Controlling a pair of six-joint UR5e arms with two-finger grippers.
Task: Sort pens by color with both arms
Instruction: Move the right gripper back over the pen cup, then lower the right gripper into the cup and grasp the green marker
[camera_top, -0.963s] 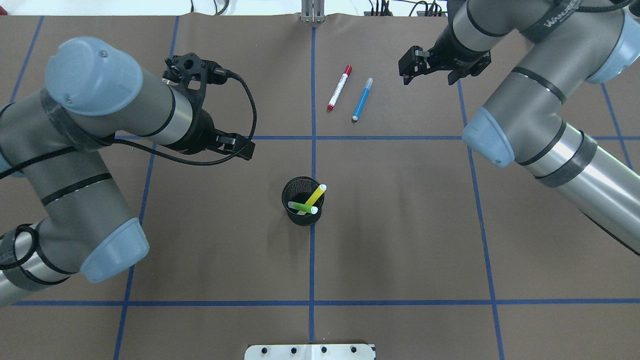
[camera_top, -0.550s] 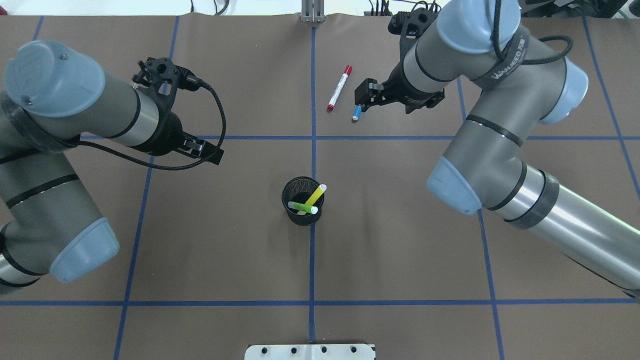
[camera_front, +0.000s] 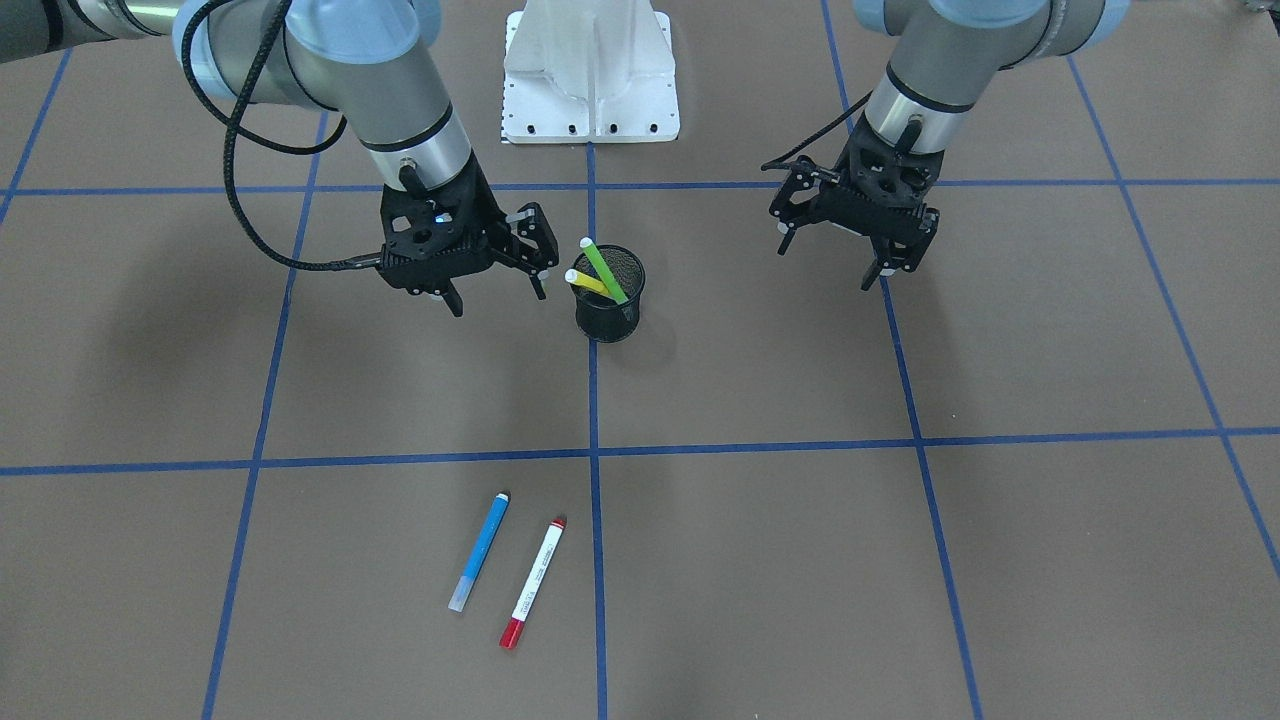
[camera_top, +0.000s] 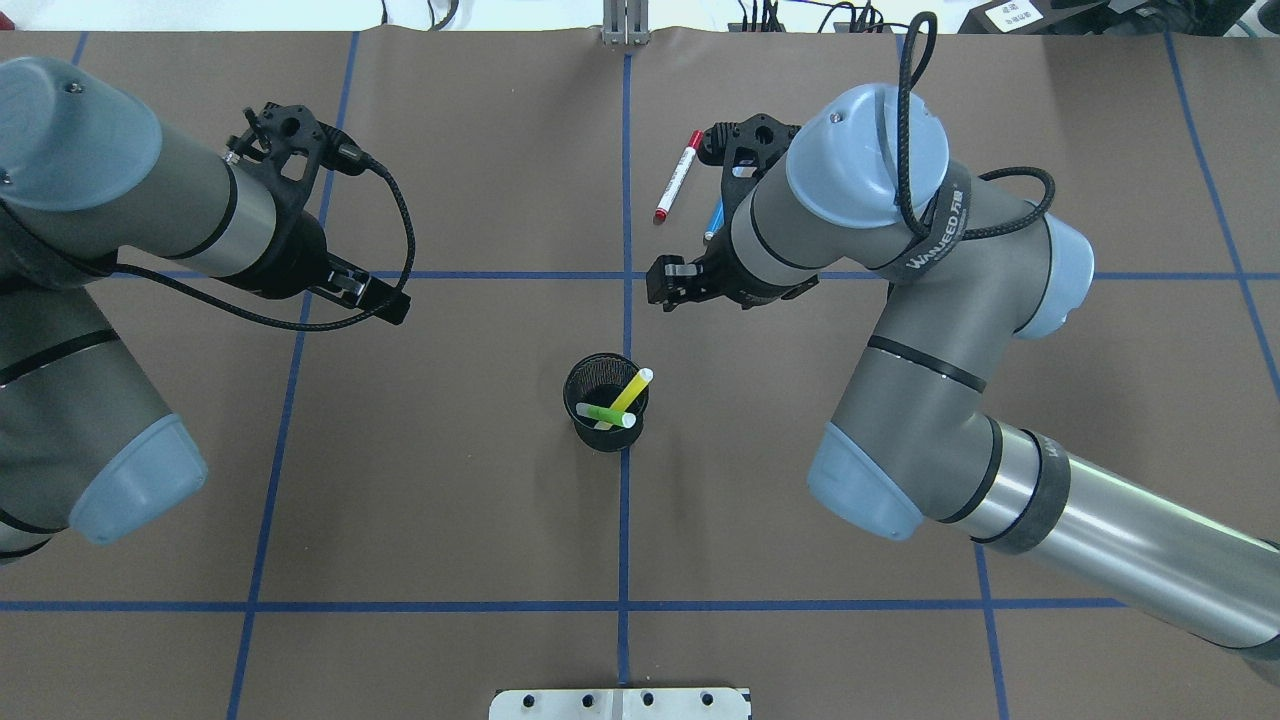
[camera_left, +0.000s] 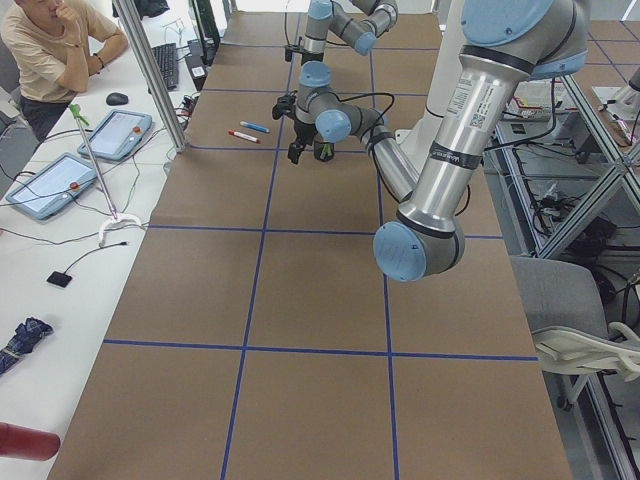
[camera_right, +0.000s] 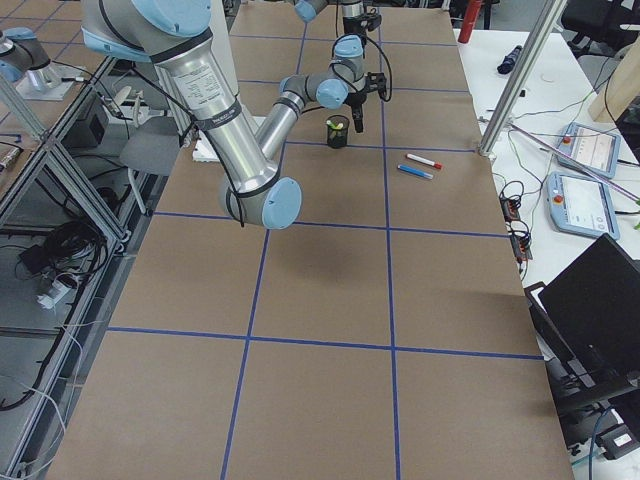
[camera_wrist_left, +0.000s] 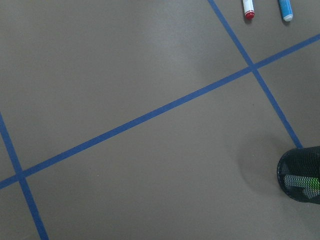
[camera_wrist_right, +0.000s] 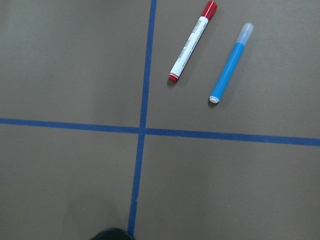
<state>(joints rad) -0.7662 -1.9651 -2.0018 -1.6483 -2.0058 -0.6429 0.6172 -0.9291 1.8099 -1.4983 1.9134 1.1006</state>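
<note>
The blue pen (camera_front: 480, 550) and the white pen with red cap (camera_front: 533, 583) lie side by side on the brown table, far from the robot; the right wrist view shows both, the blue pen (camera_wrist_right: 230, 65) and the red-capped pen (camera_wrist_right: 191, 42). The green pen (camera_front: 603, 268) and yellow pen (camera_front: 585, 283) stand in the black mesh cup (camera_front: 608, 310). My right gripper (camera_front: 498, 298) is open and empty, well above the table, short of the cup. My left gripper (camera_front: 825, 262) is open and empty, off to the cup's other side. Overhead, my right arm hides most of the blue pen (camera_top: 714, 220).
Blue tape lines (camera_top: 625, 520) divide the table into squares. The white pedestal base (camera_front: 590, 70) stands at the robot's edge. The cup (camera_top: 605, 400) sits on the centre line.
My right arm swung from the far right over the two lying pens and came in toward the cup. My left arm drew back to the left. No pen has moved.
</note>
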